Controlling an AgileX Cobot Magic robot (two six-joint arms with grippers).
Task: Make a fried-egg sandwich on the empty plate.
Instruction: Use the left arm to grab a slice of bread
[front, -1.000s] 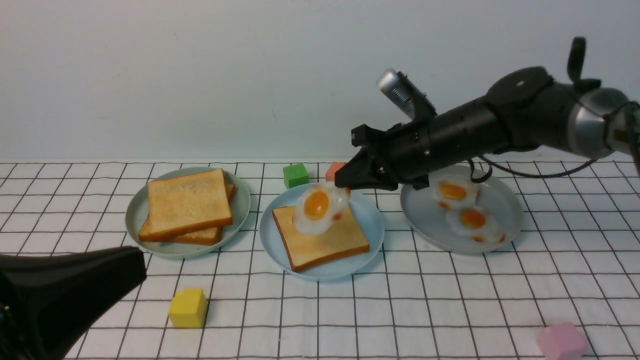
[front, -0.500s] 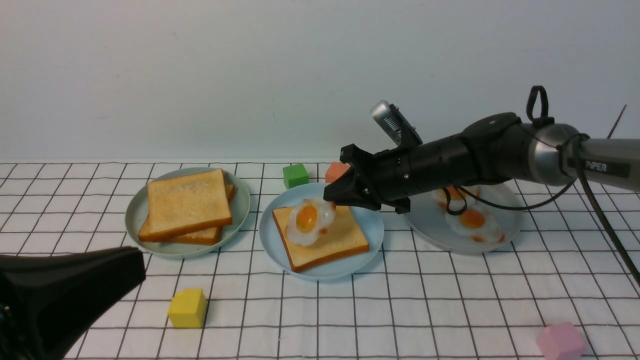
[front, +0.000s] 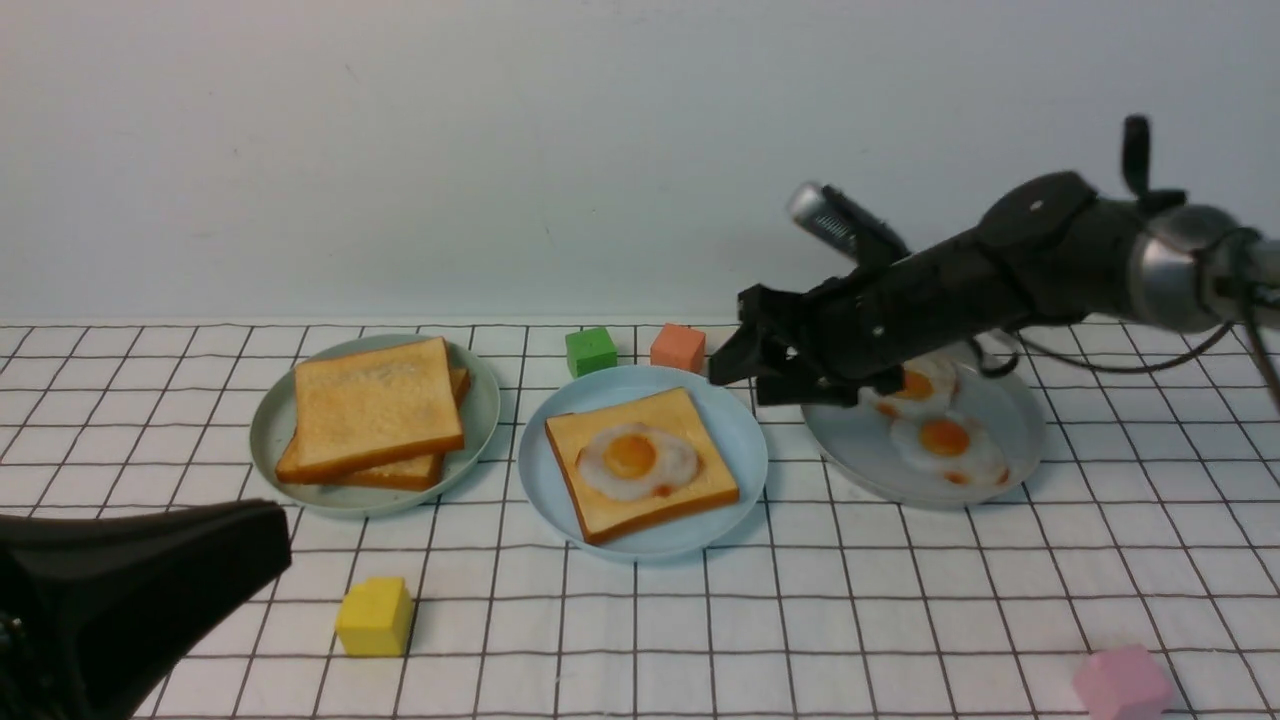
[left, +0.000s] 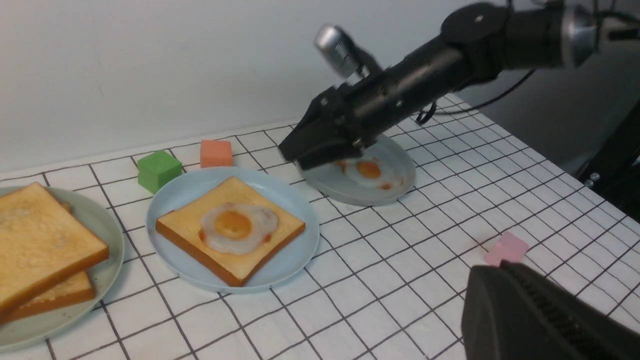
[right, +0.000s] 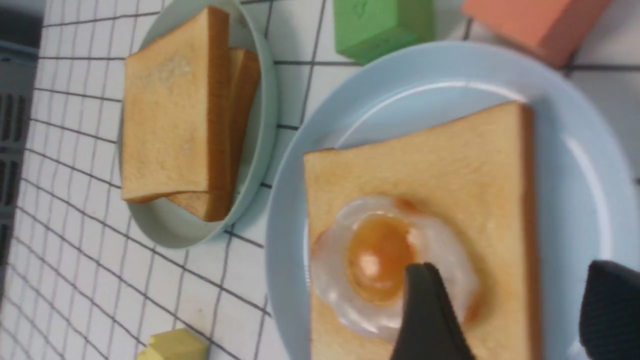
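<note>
The light blue plate (front: 742, 440) sits mid-table with one toast slice (front: 620, 512) on it. A fried egg (front: 632, 458) lies flat on that toast, free of any gripper. My right gripper (front: 738, 366) is open and empty, just beyond the plate's far right rim, above the table. In the right wrist view its fingers stand apart (right: 512, 265) over the egg (right: 380, 250) and toast (right: 450, 160). My left gripper (front: 150, 580) is shut and empty at the near left; the left wrist view shows it (left: 495, 272) high over the cloth.
A pale green plate (front: 268, 430) at the left holds two stacked toast slices (front: 375, 405). A grey plate (front: 860, 460) at the right holds two fried eggs (front: 940, 437). Green (front: 591, 351), orange (front: 678, 347), yellow (front: 376, 616) and pink (front: 1122, 683) cubes lie around.
My right gripper lowered the egg onto the toast, let it go, opened, and drew back to the right. The left arm has not moved.
</note>
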